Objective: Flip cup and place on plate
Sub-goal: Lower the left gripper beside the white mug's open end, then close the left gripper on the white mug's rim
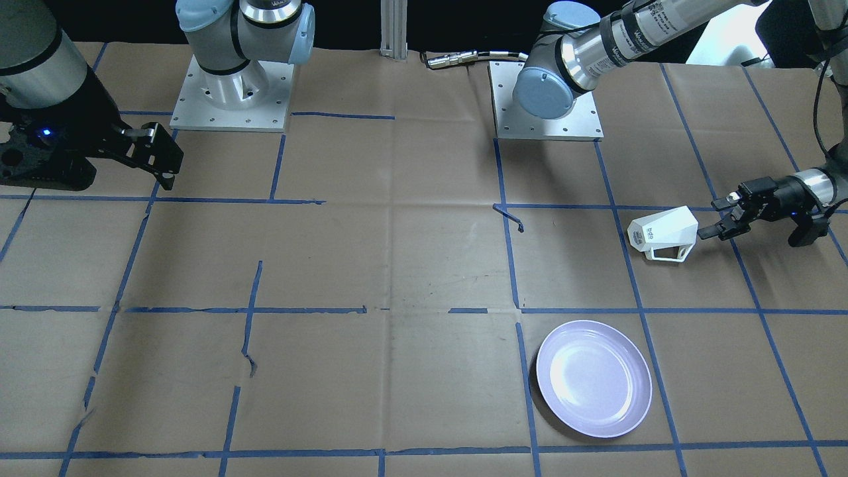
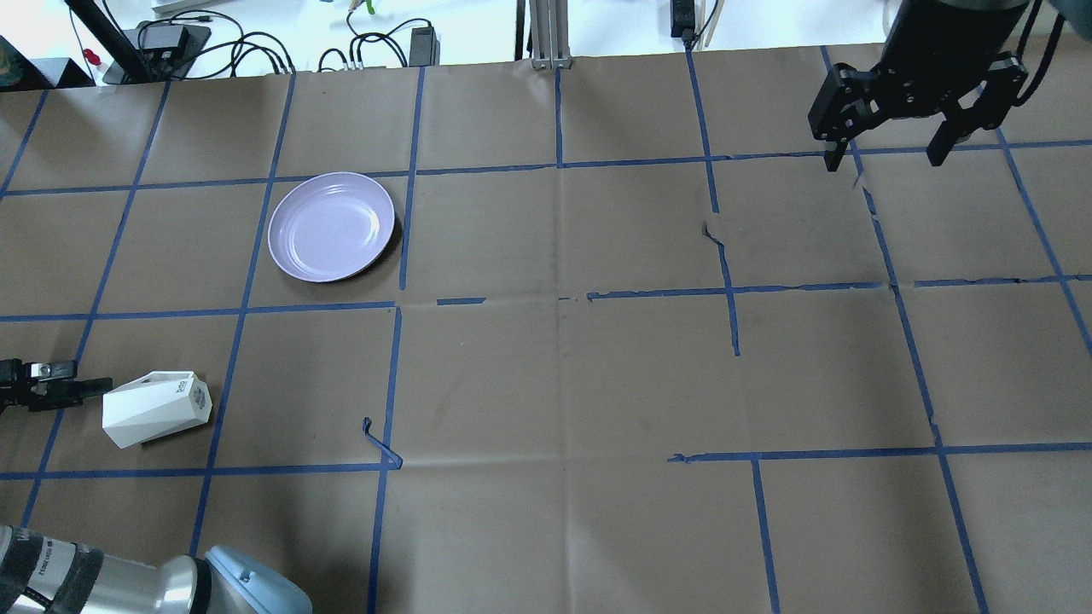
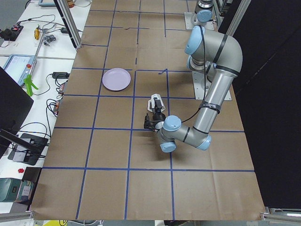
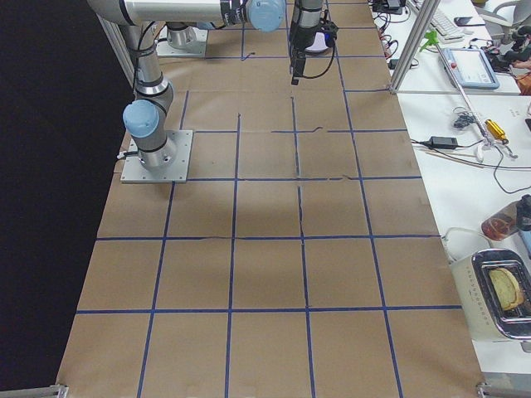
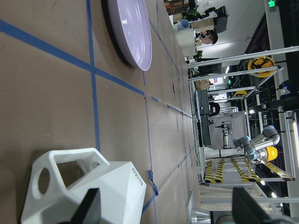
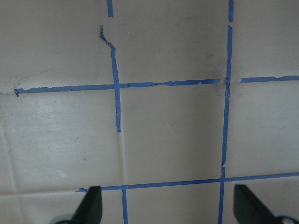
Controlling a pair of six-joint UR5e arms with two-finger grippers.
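Far left in the overhead view, the left end effector (image 1: 714, 217) sat low over the counter (image 2: 563, 375), fingers spread wide and holding nothing. It was lined up on the open mouth of the cup (image 2: 156, 408); we couldn't tell if they touched. The cup lay on its side, narrow base aimed at the counter's middle and handle on the side away from the robot, so we judged a rim pinch and wrist turn were needed. The plate (image 2: 331, 226) lay bare, near the cup but apart, as the drop spot. Far right, the right end effector (image 2: 887, 158) hung above bare counter, fingers wide, empty, well apart from both, likely parked clear.
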